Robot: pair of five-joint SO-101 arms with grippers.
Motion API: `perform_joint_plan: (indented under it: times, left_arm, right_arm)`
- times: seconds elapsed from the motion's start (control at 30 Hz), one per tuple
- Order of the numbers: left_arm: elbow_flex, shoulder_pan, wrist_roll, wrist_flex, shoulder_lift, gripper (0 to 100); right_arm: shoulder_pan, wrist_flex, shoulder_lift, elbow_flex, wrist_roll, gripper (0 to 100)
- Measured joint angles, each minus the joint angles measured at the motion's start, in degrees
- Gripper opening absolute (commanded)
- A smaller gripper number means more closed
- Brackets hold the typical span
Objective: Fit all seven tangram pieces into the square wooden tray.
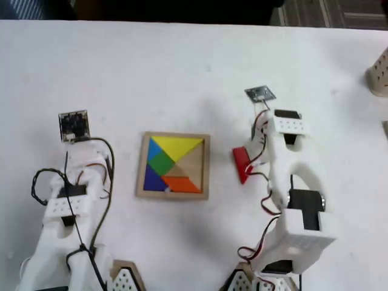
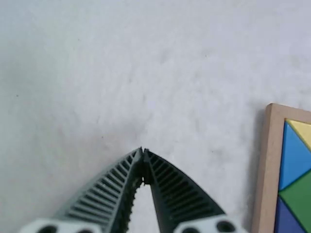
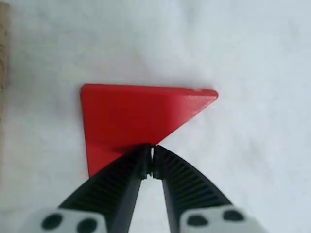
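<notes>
The wooden tray (image 1: 140,167) sits mid-frame, partly filled with coloured pieces (image 1: 176,147). A red triangle (image 1: 241,162) is just right of it.

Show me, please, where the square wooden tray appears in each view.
High view: the square wooden tray sits centrally, beside the red triangular piece.
Left wrist view: its rim and blue piece lie beside the shut left gripper.
Right wrist view: a wooden strip, probably its rim, beyond that piece.
Shared landmark: the white table.
</notes>
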Motion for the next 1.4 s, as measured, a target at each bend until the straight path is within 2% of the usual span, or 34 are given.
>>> perform_joint_plan:
  times: [0.23, 0.47, 0.63, 0.73, 0.87, 1.03, 1.17, 1.4]
  left_arm:
    - [0.0, 0.0, 0.0, 0.0, 0.0, 2]
    - [0.0, 0.0, 0.0, 0.0, 0.0, 2]
    - [0.0, 0.0, 0.0, 0.0, 0.0, 2]
    - [0.0, 0.0, 0.0, 0.0, 0.0, 2]
    - [0.0, 0.0, 0.0, 0.0, 0.0, 2]
    - [0.0, 0.0, 0.0, 0.0, 0.0, 2]
    - [0.0, 0.0, 0.0, 0.0, 0.0, 2]
    - [0.0, 0.0, 0.0, 0.0, 0.0, 2]
  right_arm:
    - [-2.6, 1.1, -0.3, -3.3, -0.6, 1.8]
    - [-8.2, 1.6, -5.5, -6.8, -10.4, 1.8]
    - [-14.7, 0.5, -4.0, -5.7, -11.1, 1.8]
    - [-15.9, 0.5, -0.4, -5.7, -11.1, 1.8]
    - [-14.8, 0.5, 3.2, -5.7, -11.1, 1.8]
    - [-9.1, 2.0, 4.2, -5.5, -11.1, 1.8]
    - [-6.2, 5.0, 4.0, -3.1, -7.6, 1.8]
    - [-1.2, 4.1, -5.9, 7.0, -6.1, 1.8]
